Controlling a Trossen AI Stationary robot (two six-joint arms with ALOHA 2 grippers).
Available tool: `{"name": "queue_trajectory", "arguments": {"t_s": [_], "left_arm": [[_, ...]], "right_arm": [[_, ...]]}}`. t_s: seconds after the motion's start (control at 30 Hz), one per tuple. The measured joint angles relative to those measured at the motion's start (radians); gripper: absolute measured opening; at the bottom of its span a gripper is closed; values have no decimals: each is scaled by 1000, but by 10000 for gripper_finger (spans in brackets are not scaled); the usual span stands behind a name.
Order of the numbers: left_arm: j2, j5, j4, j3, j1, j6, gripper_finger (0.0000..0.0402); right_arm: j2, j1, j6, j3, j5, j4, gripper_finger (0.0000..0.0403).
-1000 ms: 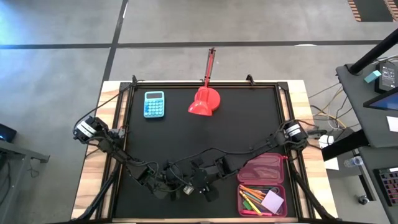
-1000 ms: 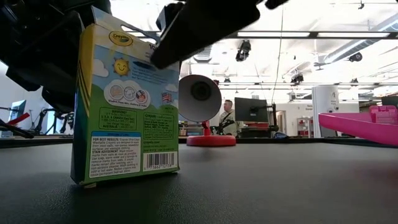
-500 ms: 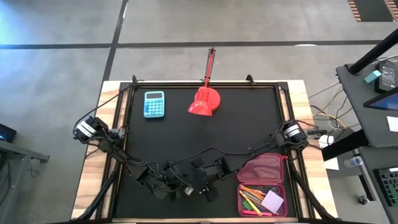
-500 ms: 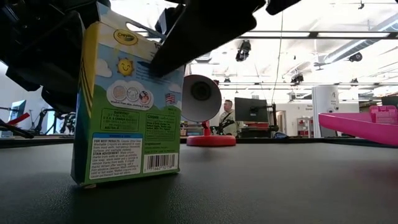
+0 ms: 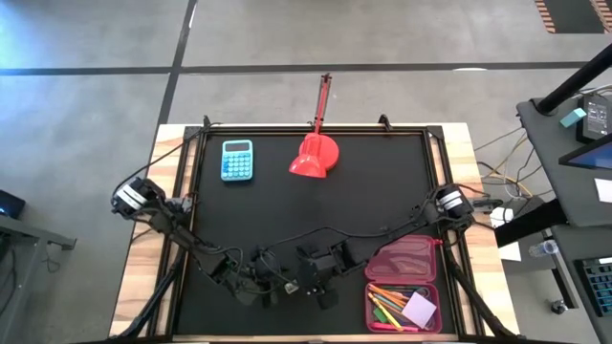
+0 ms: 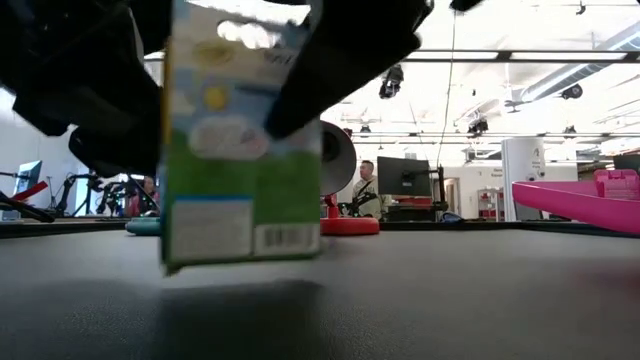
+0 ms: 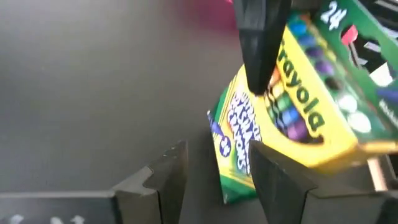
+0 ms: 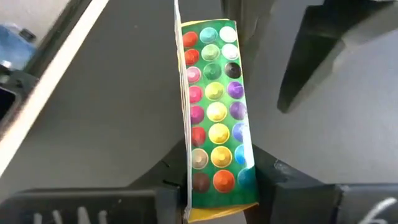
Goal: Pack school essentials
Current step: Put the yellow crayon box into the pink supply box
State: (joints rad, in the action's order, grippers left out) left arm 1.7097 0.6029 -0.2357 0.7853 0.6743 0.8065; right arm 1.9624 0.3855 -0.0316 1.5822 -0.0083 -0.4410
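Over on the left, the left gripper [image 7: 217, 149] hangs low over the near edge of the table [image 5: 382, 191]. Its fingers are parted, so it holds nothing and just waits beside the work. Right next to it is the crayon box [image 6: 240, 150], and that is where things have changed. A second ago it stood square on the table with the right gripper [image 8: 217, 180] spread wide around it. Now those fingers have come in against its two broad sides, and the box sits clamped between them, crayon tips facing the wrist. From table level its bottom edge looks to have come up off the surface and slid a little rightward. It is smeared with motion there, though, so I would not swear it is fully clear. To my eye the grab has been made and the lift is only starting. Further right, near the front corner, the pink case [image 5: 406, 260] lies open with pens and pencils [image 5: 387, 296] and the note pad [image 5: 419, 309] already inside. The box seems the last piece to go in, and what remains is a short carry across and a clean drop among them.
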Motion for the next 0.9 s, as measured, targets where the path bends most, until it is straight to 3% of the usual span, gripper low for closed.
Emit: {"name": "queue_trajectory", "arguments": {"t_s": [0.2, 0.47, 0.77, 0.9], "left_arm": [[-37, -6, -1, 0, 0, -1, 155], [-76, -7, 0, 0, -6, -3, 155], [-76, -7, -2, 3, -14, -1, 155], [-76, -3, -3, 10, -30, -1, 155]], "right_arm": [[-84, 1, 142, 0, 2, -138, 80], [-237, 36, 490, 0, 4, -383, 80], [-306, 220, 944, -14, 10, -587, 87], [-305, 320, 1043, -14, -1, -669, 83]]}}
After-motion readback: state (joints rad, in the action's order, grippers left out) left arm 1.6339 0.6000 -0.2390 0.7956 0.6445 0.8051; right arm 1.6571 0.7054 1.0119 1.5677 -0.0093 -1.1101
